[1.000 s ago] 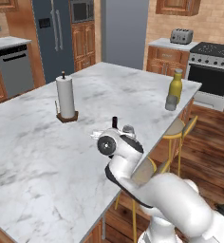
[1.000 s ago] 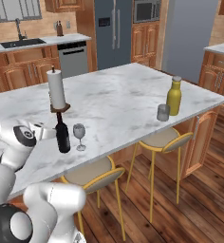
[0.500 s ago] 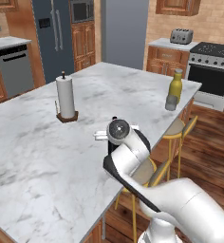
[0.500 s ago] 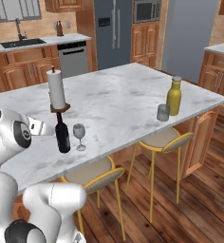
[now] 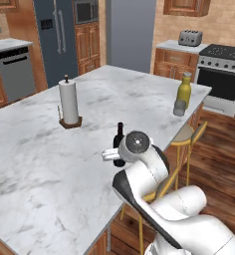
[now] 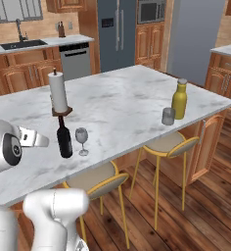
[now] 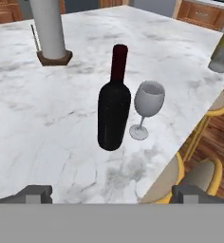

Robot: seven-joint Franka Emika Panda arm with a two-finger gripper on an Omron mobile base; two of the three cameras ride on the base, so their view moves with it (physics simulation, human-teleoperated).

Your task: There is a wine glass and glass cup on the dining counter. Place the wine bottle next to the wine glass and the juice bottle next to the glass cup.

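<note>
The dark wine bottle stands upright on the dining counter with the wine glass close at its right. My gripper is open and empty, a short way back from the bottle, its fingertips spread wide. From the right base view, the wine bottle and wine glass sit near the counter's stool-side edge, just beyond my hand. Far along the same edge, the yellow juice bottle stands beside the glass cup. My arm partly hides the wine bottle in the left base view.
A paper towel roll on a wooden holder stands behind the wine bottle. Yellow-legged stools line the counter's near edge. A stove and a toaster are beyond the counter's far end.
My arm has swung and the hand has drawn slightly back, so the wine bottle's neck now shows above it. The bottle, glasses and juice bottle have not moved. The gripper stayed open.
</note>
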